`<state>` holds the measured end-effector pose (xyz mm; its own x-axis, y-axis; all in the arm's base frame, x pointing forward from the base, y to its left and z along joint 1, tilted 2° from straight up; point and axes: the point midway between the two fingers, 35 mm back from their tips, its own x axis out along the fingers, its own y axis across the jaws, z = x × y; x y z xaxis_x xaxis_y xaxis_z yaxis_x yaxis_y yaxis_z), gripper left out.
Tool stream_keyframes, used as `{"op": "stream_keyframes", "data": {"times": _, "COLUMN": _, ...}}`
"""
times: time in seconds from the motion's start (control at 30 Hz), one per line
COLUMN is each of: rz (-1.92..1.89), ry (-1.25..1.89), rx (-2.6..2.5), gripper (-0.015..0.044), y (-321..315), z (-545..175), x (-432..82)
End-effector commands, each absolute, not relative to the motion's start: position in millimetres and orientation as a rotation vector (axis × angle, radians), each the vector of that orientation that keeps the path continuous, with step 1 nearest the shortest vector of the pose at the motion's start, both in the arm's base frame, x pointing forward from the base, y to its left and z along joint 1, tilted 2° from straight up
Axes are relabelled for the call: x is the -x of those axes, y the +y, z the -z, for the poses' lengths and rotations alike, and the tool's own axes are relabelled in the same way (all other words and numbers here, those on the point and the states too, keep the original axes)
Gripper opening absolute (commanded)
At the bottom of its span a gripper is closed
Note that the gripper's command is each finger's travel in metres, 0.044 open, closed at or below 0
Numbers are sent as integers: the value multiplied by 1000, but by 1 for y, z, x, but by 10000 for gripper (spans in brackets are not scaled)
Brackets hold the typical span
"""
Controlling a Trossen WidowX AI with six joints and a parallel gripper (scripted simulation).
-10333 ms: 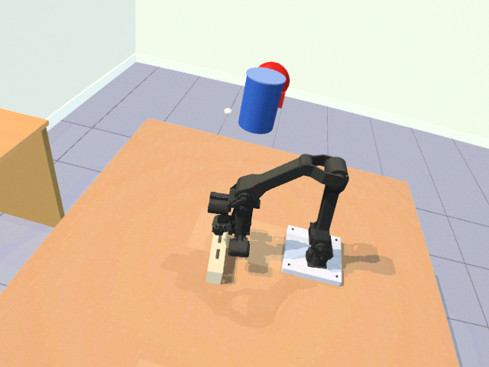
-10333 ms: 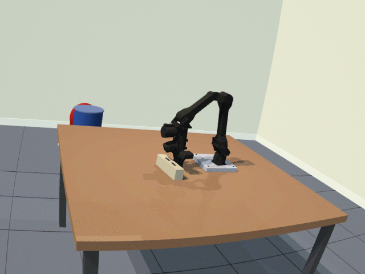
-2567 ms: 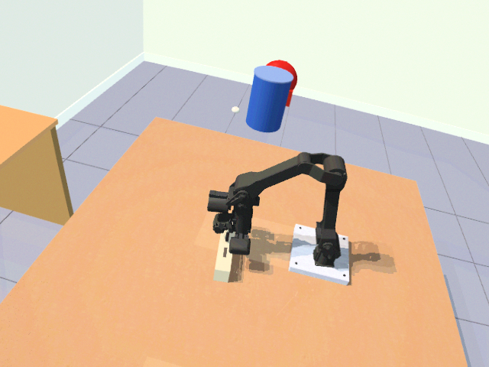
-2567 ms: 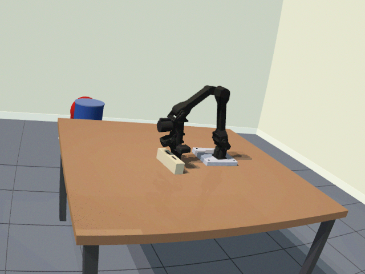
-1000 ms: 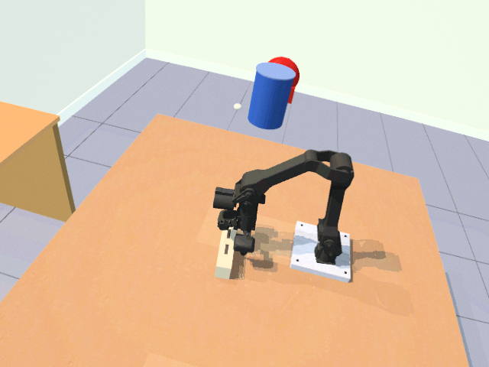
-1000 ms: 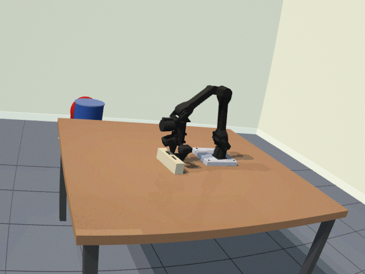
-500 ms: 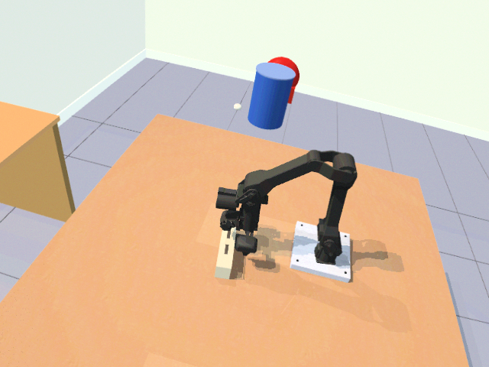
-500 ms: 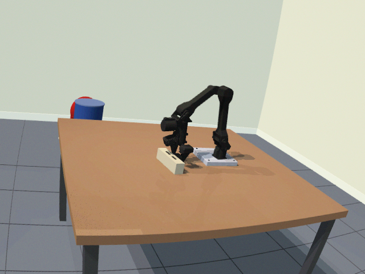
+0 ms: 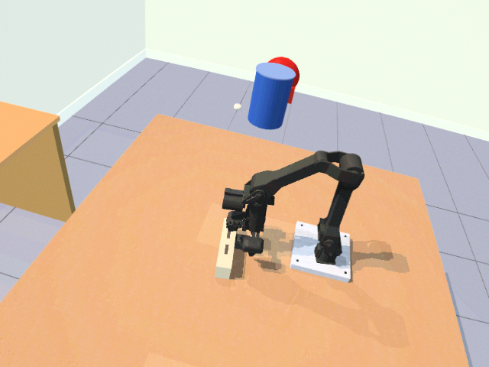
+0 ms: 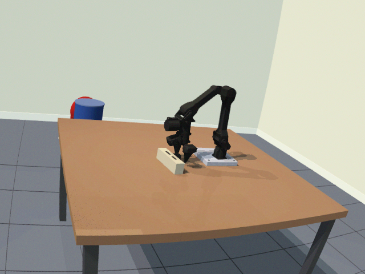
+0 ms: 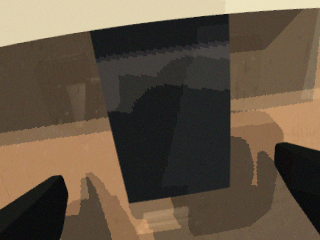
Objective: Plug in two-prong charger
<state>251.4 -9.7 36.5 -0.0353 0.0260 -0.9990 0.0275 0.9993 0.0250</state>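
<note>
The cream power strip [image 9: 223,264] [image 10: 169,161] [image 11: 50,17] lies on the table, with dark slots showing on its top face. My gripper [image 9: 242,235] [image 10: 181,158] [image 11: 172,169] is open and low beside the strip, on the side toward the arm's base. A dark block, apparently the charger [image 11: 200,145], shows in the wrist view between the spread fingers, with a gap on each side. Its far end meets the strip's edge in that view; whether they touch cannot be told. Its prongs do not show. In the top and exterior views the charger cannot be told apart from the dark gripper.
The arm's white base plate [image 9: 304,258] [image 10: 219,162] stands on the wooden table [image 9: 118,308] [image 10: 132,203] close behind the gripper. A blue cylinder [image 9: 270,99] [image 10: 88,110] and a red object [image 9: 289,66] [image 10: 72,110] are beyond the table. Another table [image 9: 24,130] stands at the left.
</note>
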Motion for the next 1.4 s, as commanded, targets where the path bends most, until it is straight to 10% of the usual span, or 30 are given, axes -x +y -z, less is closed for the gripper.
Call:
{"op": "stream_keyframes", "data": {"times": 0.0, "rz": -3, "ry": 1606, "rx": -41, "gripper": 440, "y": -9, "z": -36, "x": -245}}
{"op": "stream_keyframes", "data": {"times": 0.83, "rz": 1, "ry": 1601, "rx": -42, "gripper": 440, "y": -9, "z": -35, "x": -220}}
{"op": "stream_keyframes", "data": {"times": 1.37, "rz": 9, "ry": 1005, "rx": -35, "gripper": 440, "y": -11, "z": -112, "x": -236}}
